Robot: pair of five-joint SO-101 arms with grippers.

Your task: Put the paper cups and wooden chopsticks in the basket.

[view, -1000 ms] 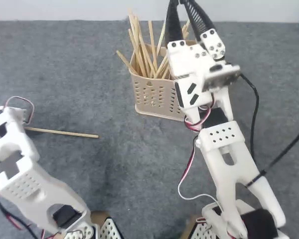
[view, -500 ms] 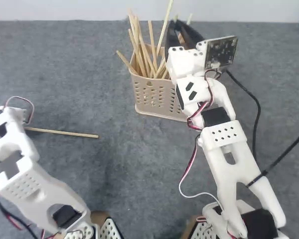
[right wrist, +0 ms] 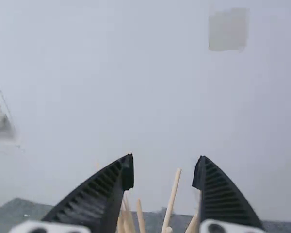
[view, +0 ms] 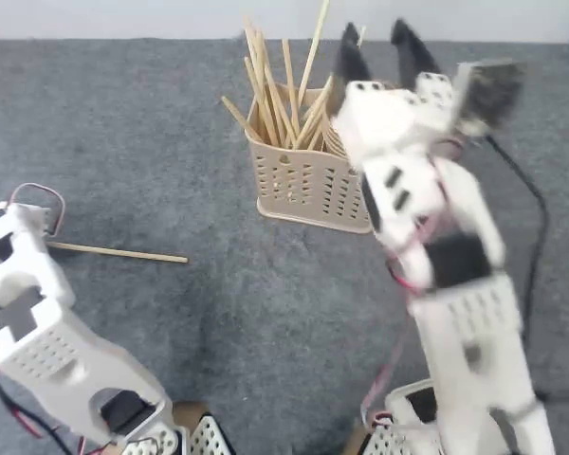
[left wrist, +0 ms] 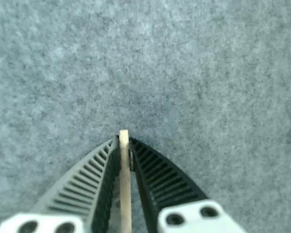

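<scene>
Beige basket [view: 303,185], perhaps a dozen chopsticks [view: 266,90] inside

basket [view: 308,185]: upright, holding chopsticks [view: 263,90] | lone chopstick [view: 123,253]: level, well apart

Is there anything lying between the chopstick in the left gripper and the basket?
Nothing lies on the carpet between the chopstick and the basket. The right gripper, open, hangs over the basket's far right side, beside the standing chopsticks, and might crowd the drop.
</scene>
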